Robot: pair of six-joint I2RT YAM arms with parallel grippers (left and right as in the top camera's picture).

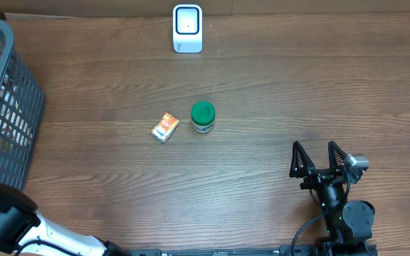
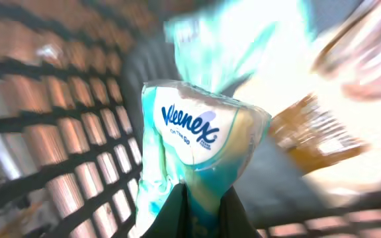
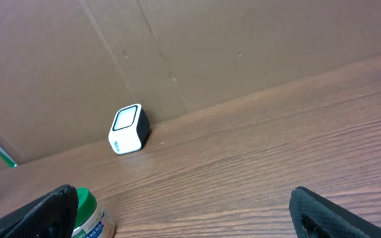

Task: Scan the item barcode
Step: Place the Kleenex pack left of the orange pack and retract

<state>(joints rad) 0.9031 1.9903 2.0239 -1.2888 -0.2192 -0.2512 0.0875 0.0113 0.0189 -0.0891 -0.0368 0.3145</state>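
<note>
Risky: left gripper (image 2: 200, 201) pinches only the Kleenex pack (image 2: 197, 129) by its soft end, so it could slip or snag the basket (image 2: 78, 152); right gripper (image 1: 318, 158) is spread.

We see a brown wooden table (image 1: 276, 85), white scanner (image 1: 187, 28) at its far edge, green-lidded jar (image 1: 203, 117) mid-table, orange packet (image 1: 165, 127) just beside it, grey basket (image 1: 21, 107) at left.

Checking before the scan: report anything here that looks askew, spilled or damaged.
The soft white-and-teal Kleenex tissue pack is pinched at its lower end by the shut left gripper, its wrapper squeezed narrow there. The small orange packet lies at a slant beside the upright green-lidded jar. Nothing looks spilled.
</note>
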